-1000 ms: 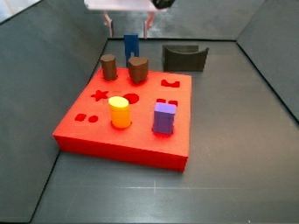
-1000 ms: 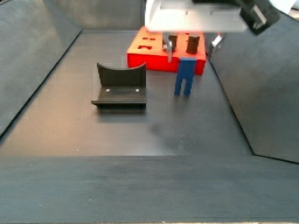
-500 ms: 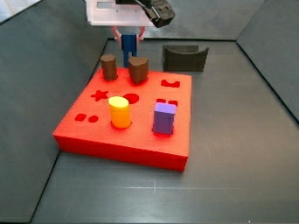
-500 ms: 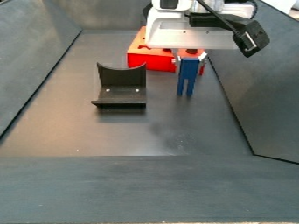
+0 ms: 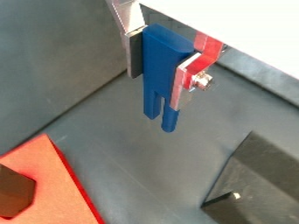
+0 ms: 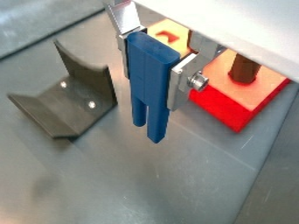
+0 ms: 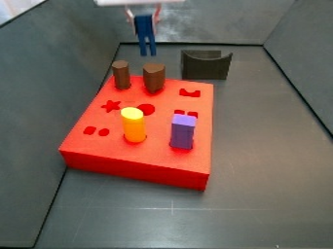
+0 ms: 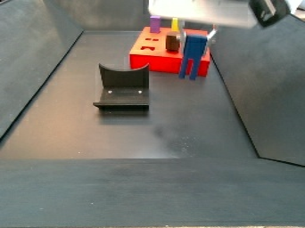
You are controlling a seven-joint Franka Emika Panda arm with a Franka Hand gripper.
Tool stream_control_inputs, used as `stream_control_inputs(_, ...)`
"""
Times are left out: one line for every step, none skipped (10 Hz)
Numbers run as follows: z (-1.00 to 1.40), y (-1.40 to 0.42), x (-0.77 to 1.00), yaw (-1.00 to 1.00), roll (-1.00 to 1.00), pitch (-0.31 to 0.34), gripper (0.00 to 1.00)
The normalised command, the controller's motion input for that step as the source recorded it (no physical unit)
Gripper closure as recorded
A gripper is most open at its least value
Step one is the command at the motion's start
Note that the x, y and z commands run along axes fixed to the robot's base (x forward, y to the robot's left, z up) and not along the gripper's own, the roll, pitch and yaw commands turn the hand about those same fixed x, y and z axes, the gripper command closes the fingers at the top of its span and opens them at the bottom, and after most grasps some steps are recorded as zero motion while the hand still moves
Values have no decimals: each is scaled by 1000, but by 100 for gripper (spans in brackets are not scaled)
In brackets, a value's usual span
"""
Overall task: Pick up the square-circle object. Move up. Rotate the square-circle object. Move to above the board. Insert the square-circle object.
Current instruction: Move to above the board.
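Fingers [image 6: 121, 37] of mine, flat silver plates, clamp blocky top of square-circle object [image 6: 147, 83]; gripper [image 5: 160, 59] closed on it, piece upright, two thin legs hanging clear of dark matte floor [image 8: 143, 125]. First side view: I hang high by back wall, beyond board [image 7: 150, 146]; second: in front of board. Board matte red, flat, shaped holes on top. Curved dark grey holder [image 8: 121, 87] on floor nearby, probably plastic.

Light is even and soft, seemingly from overhead. The gripper [image 6: 151, 66] and its silver fingers [image 5: 128, 44] blow out near white, and the board [image 7: 130, 131] is saturated red with faint shadows. Both side views are coarse; the floor at 6 o'clock carries a dull sheen.
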Motion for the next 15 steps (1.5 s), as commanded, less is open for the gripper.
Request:
stream_control_inputs(1000,10,-9,-52,-7,31,100)
stream_control_inputs(1000,9,-9,-38,-19,42,100)
stream_control_inputs(1000,9,-8,-36,-26,48,100)
stream_control_inputs(1000,8,-5,-34,-39,63,100)
stream_control_inputs(1000,7,-1,-34,-49,69,100)
stream_control_inputs(1000,7,2,-33,-58,76,100)
stream_control_inputs(1000,6,7,-34,-66,77,100)
stream_control_inputs(945,6,9,-34,-76,81,100)
stream_control_inputs(780,6,9,-35,-83,81,100)
stream_control_inputs(669,5,7,-36,-87,80,100)
stream_control_inputs(399,5,10,-38,-96,79,100)
stream_control_inputs(239,4,10,-39,-101,77,100)
stream_control_inputs(279,-1000,195,197,-72,610,100)
stream_control_inputs(261,-1000,201,195,-57,588,100)
stream_control_inputs(273,-1000,222,161,34,488,100)
